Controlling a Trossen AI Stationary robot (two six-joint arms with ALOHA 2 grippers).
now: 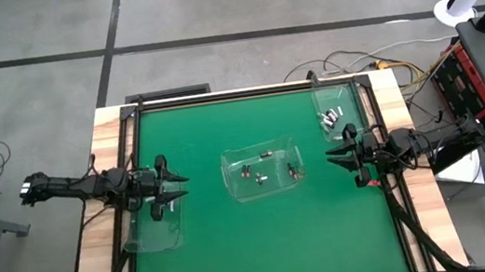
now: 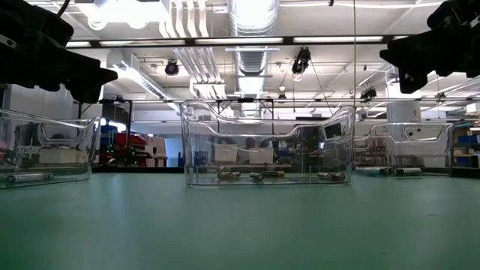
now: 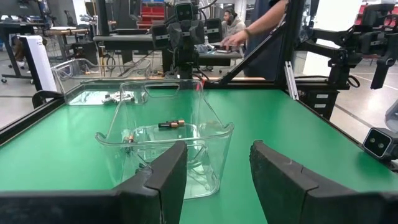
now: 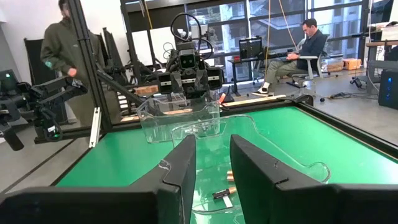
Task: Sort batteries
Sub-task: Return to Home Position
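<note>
Several batteries [image 1: 266,169] lie on the floor of a clear bin [image 1: 230,186] at the table's middle; they also show in the left wrist view [image 3: 171,124] and the right wrist view [image 4: 224,194]. More batteries [image 1: 330,117] lie in a clear bin [image 1: 324,97] at the far right. A third clear bin [image 1: 155,232] stands at the left, with one battery [image 2: 30,177] in it. My left gripper [image 1: 177,187] hovers open, left of the middle bin, over the left bin's far end. My right gripper [image 1: 332,156] hovers open, right of the middle bin.
A black frame [image 1: 246,93] runs around the green table. People show in the room beyond the table: an arm [image 3: 267,18], one person standing [image 4: 62,43] and one seated [image 4: 305,37]. Bare green mat [image 1: 266,246] lies toward the near edge.
</note>
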